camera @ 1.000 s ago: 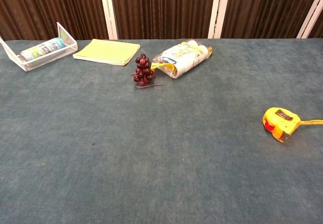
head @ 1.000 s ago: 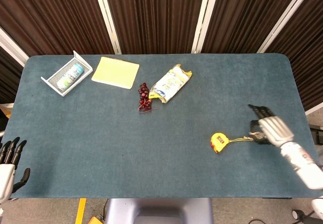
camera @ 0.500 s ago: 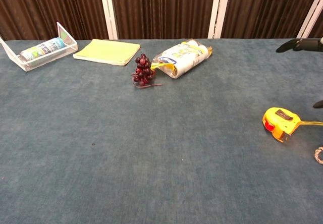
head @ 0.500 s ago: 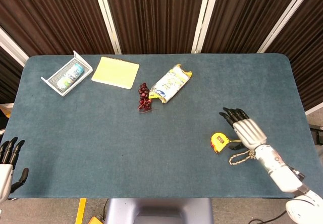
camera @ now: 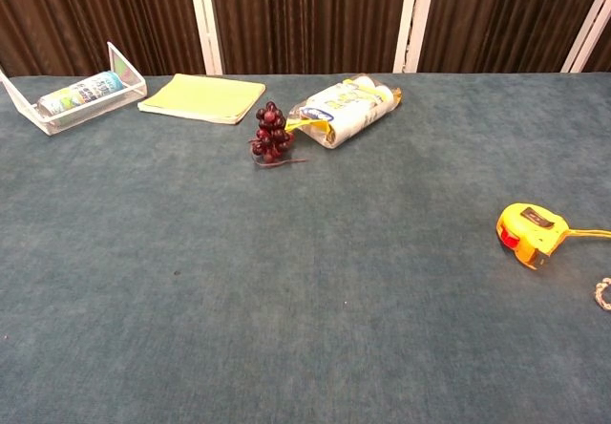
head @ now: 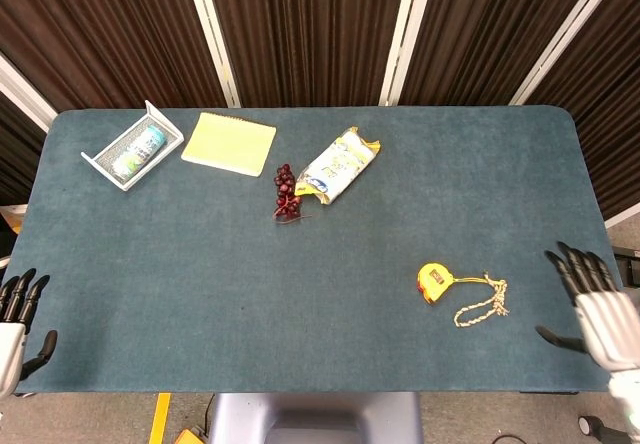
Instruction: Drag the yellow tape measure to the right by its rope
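Dark brown curtains with white strips hang behind my blue-green carpeted worktop (head: 200, 264). The small yellow tape measure (head: 433, 282) sits near the right side, toward the near edge. Its thin tan rope (head: 482, 300) lies in a loose curl just to its right, touching no hand.

My right hand (head: 600, 309) is at the right edge, well apart from the rope, fingers spread wide and holding nothing. My left hand (head: 15, 314) waits at the near left corner, fingers also apart and empty.

I think I should pinch the far loop of the rope, then pull slowly and low so the tape measure slides and does not tip.

At the far left, a white mesh tray (head: 103, 154) holds one small bottle with a blue and white label (head: 138, 151) lying on its side.
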Tool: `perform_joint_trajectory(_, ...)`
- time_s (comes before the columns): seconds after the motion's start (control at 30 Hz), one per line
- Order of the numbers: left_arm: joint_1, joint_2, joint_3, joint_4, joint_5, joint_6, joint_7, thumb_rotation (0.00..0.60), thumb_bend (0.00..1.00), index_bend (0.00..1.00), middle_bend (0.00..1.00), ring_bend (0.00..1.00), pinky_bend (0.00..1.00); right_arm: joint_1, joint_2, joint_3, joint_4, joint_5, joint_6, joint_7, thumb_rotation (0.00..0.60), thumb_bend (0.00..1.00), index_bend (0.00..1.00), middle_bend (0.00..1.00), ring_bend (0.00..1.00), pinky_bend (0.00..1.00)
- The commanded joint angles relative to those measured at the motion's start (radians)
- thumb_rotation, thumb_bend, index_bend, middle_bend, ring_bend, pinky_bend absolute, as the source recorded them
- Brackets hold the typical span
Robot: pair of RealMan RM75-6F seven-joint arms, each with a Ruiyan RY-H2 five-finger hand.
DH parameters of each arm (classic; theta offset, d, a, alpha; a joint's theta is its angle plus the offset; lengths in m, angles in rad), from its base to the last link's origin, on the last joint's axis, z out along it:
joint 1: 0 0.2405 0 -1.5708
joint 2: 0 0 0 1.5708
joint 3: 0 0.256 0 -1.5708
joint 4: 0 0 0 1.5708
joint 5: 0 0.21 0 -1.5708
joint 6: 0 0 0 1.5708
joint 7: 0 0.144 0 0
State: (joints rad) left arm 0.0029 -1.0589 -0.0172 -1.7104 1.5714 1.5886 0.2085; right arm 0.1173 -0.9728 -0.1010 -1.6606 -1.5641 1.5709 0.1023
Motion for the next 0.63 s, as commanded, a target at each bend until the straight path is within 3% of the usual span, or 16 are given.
perform_joint_trajectory(0.03,-0.005,-0.004,0.000,0.013,0.010,0.001,-0.009,0.600,0.43,0.04,0.00,0.00,0.02,-0.039,0.007,-0.014,0.043,-0.009,0.018,0.045,0.600,0.15,0.11,0.02,0.01,0.00)
perform_joint_trajectory(0.63,-0.029,-0.018,0.003,0.051,0.024,-0.026,-0.045,0.600,0.43,0.04,0.00,0.00,0.02,-0.058,-0.010,0.015,0.019,-0.050,-0.012,-0.025,0.600,0.17,0.08,0.02,0.01,0.00)
